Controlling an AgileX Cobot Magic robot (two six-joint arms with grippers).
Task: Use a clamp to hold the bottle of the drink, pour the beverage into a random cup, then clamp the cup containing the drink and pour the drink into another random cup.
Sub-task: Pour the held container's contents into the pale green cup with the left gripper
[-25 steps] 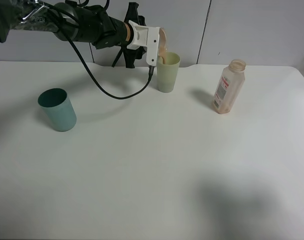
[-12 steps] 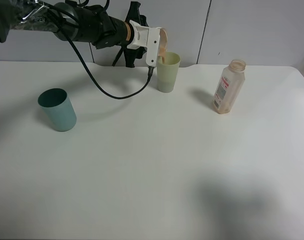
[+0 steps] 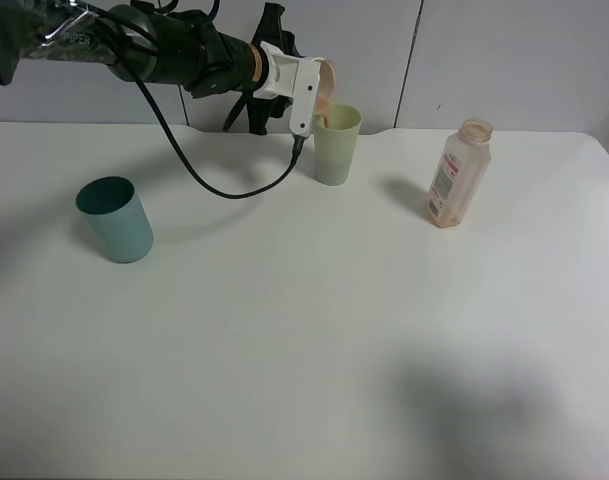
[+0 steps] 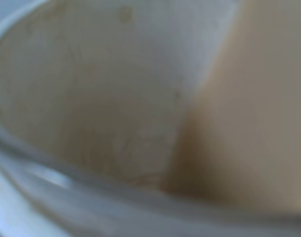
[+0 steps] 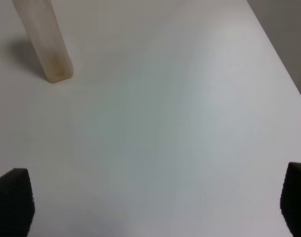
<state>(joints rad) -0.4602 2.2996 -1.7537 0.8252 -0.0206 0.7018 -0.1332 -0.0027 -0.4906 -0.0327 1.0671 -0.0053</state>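
**Spill risk at the tumbler's rim**

On the white table [image 3: 314,330], the left clamp [image 3: 306,92] is pinched tight on the cup containing the drink [image 3: 327,88], tipped over the pale yellow-green tumbler [image 3: 336,145]. The tan drink [image 4: 249,108] runs along the cup's inner wall. A faster tilt could send it past the narrow mouth, and a nudge could topple the tumbler. The right gripper [image 5: 150,197] is spread wide, well away from the bottle [image 3: 458,173].

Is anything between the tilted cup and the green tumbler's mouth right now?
Only the stream of tan drink. The left gripper holds the cup tipped right over the pale green tumbler; the teal cup and bottle stand well aside.
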